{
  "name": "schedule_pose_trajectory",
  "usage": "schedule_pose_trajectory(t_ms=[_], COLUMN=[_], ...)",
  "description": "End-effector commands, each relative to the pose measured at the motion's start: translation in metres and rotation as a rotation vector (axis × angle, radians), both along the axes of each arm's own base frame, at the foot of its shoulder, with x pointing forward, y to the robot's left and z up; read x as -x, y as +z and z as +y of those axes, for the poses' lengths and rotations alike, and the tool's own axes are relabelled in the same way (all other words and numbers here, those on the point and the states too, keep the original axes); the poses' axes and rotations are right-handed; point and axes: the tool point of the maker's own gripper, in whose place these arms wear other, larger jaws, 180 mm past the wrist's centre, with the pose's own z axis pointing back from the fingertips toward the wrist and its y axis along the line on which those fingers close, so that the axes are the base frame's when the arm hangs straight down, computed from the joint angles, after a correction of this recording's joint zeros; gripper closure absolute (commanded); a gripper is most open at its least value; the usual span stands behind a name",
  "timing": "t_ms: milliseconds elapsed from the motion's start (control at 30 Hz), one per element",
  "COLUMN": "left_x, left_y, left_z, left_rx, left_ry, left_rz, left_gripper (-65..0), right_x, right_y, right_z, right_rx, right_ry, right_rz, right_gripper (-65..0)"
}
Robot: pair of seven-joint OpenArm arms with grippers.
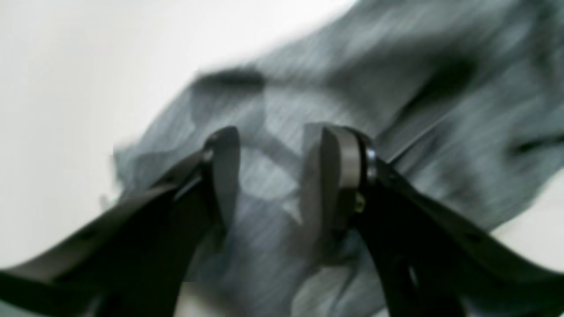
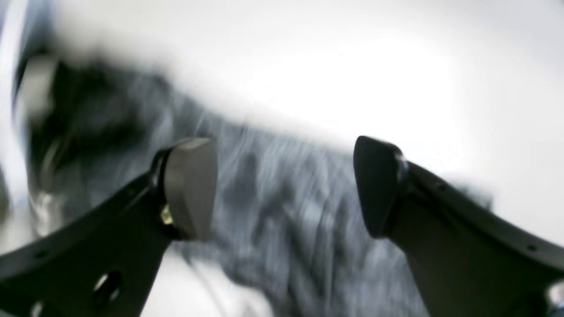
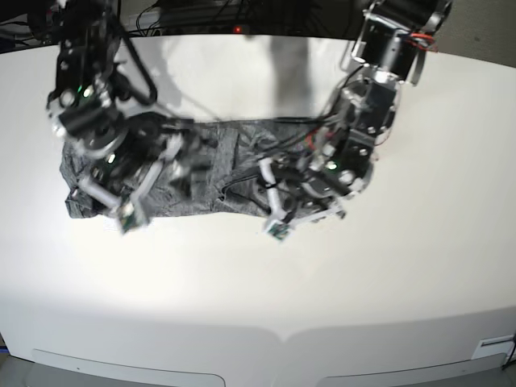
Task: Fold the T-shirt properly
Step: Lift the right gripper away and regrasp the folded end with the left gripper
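A white table [image 3: 258,266] fills the base view, its near half bare from edge to edge. Just beyond that bare stretch, two black robot arms bend down over a grey shirt [image 3: 234,173] that lies crumpled across the middle of the table. The shirt's long axis runs left to right, parallel to the near table edge, with one end at the far left under one arm and the other end under the second arm right of centre. The right arm, on the left of this view, reaches in from the far left corner and tilts down onto the shirt's left part; its gripper [image 2: 286,185] hangs over rumpled cloth with its jaws spread wide and nothing between them, though the wrist picture is heavily blurred. The left arm, on the right of this view, comes from the far right and folds down over the shirt's right end; its gripper [image 1: 271,176] has jaws partly apart, with cloth showing in the gap, and whether the pads pinch any fabric cannot be told through the blur. White tabletop lies open to the right of the shirt and behind it, up to the far edge where cables [image 3: 234,12] sit.
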Motion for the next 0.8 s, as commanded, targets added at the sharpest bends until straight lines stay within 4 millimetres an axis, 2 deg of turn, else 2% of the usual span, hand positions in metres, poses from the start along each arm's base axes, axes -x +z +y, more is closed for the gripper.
schedule_pose_trajectory(t_ms=[0,133,200,300,467,633,767], left_x=[-0.010,-0.004,-0.003,0.004,0.027,0.042,0.049], left_y=[0.015,0.008,0.011,0.019,0.040,0.040,0.060], left_z=[-0.005,0.010,0.012,0.006,-0.034,-0.067,-0.107], left_rx=[0.038,0.034,0.036,0.070,0.275,0.290,0.346], left_ry=[-0.006,-0.016,-0.017,-0.024,-0.048,-0.062,-0.125], left_rz=[-0.046,-0.025,-0.032,-0.036,0.002,-0.024,-0.039], left_gripper=[-29.0,-29.0,-29.0,-29.0,-29.0,-29.0,-29.0], right_x=[-0.011,-0.027,-0.029,-0.030,-0.029,-0.029,-0.029], right_y=[0.029,0.080,0.088,0.091,0.089,0.089,0.089], right_z=[0.002,-0.003,-0.009,-0.017,-0.019,-0.018,-0.019], right_rx=[-0.059,-0.232,-0.230,-0.218,-0.210,-0.206,-0.205], right_ry=[0.014,0.027,0.028,0.013,0.009,0.015,0.015], right_rz=[-0.091,-0.211,-0.233,-0.239,-0.230,-0.231,-0.231], right_gripper=[-47.0,-47.0,-47.0,-47.0,-47.0,-47.0,-47.0])
